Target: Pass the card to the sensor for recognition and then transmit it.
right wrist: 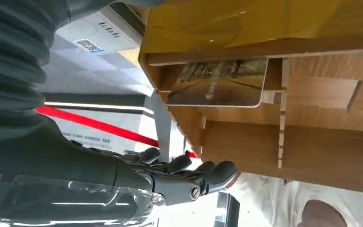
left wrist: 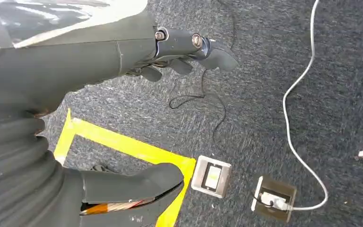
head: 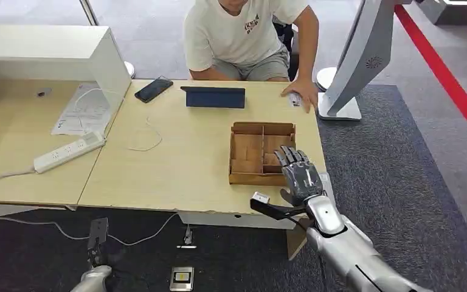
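The right hand [head: 300,173] holds its fingers [right wrist: 220,172] spread, holding nothing, over the wooden box [head: 261,152]; the card [right wrist: 217,83] leans in a compartment just beyond them. The left hand [left wrist: 189,49] hangs open.

Before me stands a pale wood tabletop [head: 176,164] on dark grey carpet [head: 401,182]. A red stripe [head: 447,79] crosses the floor at right; beneath me, yellow tape [left wrist: 123,144], perhaps a marker.

My right hand [head: 298,173] hangs over the wooden tray's [head: 237,179] near right corner. Beyond it, bare desk [head: 182,146] lies open; a person's hand [head: 304,92] blocks the far right edge.
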You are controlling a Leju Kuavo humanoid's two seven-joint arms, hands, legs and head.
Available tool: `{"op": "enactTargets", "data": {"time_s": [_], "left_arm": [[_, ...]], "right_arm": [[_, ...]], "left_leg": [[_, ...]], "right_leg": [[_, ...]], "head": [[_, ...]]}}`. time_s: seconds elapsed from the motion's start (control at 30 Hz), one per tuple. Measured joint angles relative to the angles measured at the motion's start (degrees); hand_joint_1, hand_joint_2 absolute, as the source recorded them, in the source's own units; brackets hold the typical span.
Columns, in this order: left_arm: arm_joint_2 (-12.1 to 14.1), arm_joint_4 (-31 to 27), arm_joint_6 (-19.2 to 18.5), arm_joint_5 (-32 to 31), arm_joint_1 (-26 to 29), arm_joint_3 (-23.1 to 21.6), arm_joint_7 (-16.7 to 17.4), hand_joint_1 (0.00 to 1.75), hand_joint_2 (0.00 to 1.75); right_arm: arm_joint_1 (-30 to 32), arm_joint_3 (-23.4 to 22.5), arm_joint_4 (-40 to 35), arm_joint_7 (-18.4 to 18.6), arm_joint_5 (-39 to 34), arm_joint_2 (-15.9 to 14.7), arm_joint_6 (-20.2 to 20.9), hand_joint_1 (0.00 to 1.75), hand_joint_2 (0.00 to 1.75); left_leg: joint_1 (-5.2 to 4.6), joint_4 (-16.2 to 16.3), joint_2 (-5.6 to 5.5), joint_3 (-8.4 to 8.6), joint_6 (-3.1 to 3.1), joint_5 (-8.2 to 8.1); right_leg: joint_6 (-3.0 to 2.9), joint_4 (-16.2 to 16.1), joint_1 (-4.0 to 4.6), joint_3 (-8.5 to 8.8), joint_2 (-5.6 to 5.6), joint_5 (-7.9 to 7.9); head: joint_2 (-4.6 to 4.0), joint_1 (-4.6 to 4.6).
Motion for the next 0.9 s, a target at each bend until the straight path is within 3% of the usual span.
{"op": "enactTargets", "data": {"time_s": [0.53,0.57,0.6,0.63,0.67,0.9], "left_arm": [[0.63,0.24,-0.48,-0.26,0.03,-0.64,1.62,0.0,1.75],[0.7,0.26,-0.44,-0.24,0.03,-0.68,1.64,0.0,1.75],[0.77,0.28,-0.39,-0.18,0.04,-0.7,1.64,0.0,1.75],[0.81,0.28,-0.37,-0.04,0.06,-0.79,1.62,0.0,1.75],[0.94,0.28,-0.26,0.13,0.06,-0.88,1.57,0.0,1.75],[1.16,0.31,-0.13,0.59,0.4,-0.94,1.49,0.0,1.75]], "right_arm": [[-0.65,-0.26,0.29,-1.55,1.38,1.55,1.51,0.0,1.75],[-0.78,-0.26,0.28,-1.7,1.55,1.77,1.86,0.37,1.75],[-0.91,-0.26,0.24,-1.81,1.73,2.05,2.29,1.26,1.75],[-1.04,-0.26,0.22,-1.88,1.81,2.23,2.71,1.64,1.75],[-1.14,-0.26,0.2,-1.88,1.9,2.43,2.91,1.75,1.75],[-1.22,-0.26,0.22,-2.4,2.19,3.19,3.96,1.75,1.75]], "left_leg": [[0.0,0.0,0.0,0.0,0.0,0.0],[0.01,0.0,0.0,0.0,0.0,0.0],[0.0,0.0,0.0,0.0,0.0,0.0],[0.0,0.0,0.0,0.0,0.0,0.0],[0.0,0.0,0.0,0.0,0.0,0.0],[0.0,0.0,0.0,0.0,0.0,0.0]], "right_leg": [[0.0,0.01,0.0,0.01,0.0,0.0],[0.0,0.01,0.01,0.01,0.0,0.0],[0.0,0.01,0.01,0.01,0.0,0.0],[0.0,0.02,0.0,0.01,0.0,0.0],[0.0,0.01,0.0,0.01,0.0,0.0],[0.0,0.01,0.0,0.01,0.0,0.0]], "head": [[0.0,-0.02],[0.0,0.02],[0.0,0.0],[0.0,0.02],[0.0,0.0],[0.0,0.0]]}}
